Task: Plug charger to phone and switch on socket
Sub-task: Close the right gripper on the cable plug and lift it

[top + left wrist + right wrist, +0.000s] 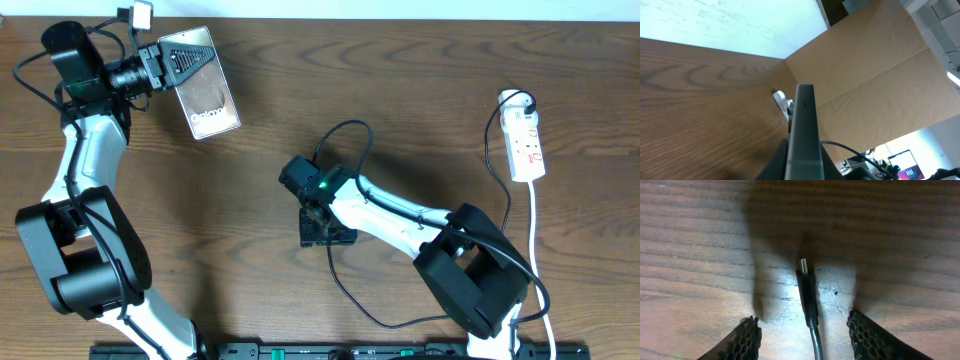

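A dark wood-grain table [300, 90] filled the overhead view, with a black rail [330, 352] along its near edge. In the left wrist view a tan panel [875, 65], possibly cardboard, stood beyond the table, and a small lit screen [902, 162] glowed behind it.

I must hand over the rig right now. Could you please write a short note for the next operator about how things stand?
Left gripper: shut on the phone, held at the far left, screen towards the overhead camera.
Right gripper: open, one finger on each side of the charger tip, not touching it; the tip lies on the table.
Socket: far right, white plug head at its far end.
Done: phone in hand.
Left: grasp the tip, plug it into the phone, switch the socket on.
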Motion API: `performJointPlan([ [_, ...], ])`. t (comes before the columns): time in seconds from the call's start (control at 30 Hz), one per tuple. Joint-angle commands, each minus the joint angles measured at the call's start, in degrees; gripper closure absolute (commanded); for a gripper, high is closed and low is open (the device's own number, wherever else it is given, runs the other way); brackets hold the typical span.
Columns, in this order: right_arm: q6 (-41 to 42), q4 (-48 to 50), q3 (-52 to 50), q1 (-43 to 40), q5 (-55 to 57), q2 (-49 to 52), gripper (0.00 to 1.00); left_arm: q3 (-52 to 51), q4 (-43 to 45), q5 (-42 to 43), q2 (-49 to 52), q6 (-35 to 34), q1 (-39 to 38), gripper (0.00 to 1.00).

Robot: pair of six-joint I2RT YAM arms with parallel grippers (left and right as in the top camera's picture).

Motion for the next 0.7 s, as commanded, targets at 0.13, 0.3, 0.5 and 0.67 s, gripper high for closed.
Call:
performJointPlan([
  [0.13,0.3,-0.2,1.1,0.2,1.0,0.9,0.59,-0.1,0.5,1.6,-1.1,0.8,0.1,0.93],
  [0.3,0.3,-0.2,1.1,0.2,1.0,0.9,0.73,-0.1,0.5,1.6,-1.1,0.8,0.1,0.93],
  [0.5,0.3,-0.2,1.1,0.2,1.0,0.9,0.78,-0.1,0.4,1.6,-1.1,0.8,0.1,0.93],
  [0.67,0.3,-0.2,1.1,0.2,1.0,0.9,0.84,-0.1,0.5,1.6,-1.1,0.8,0.1,0.93],
])
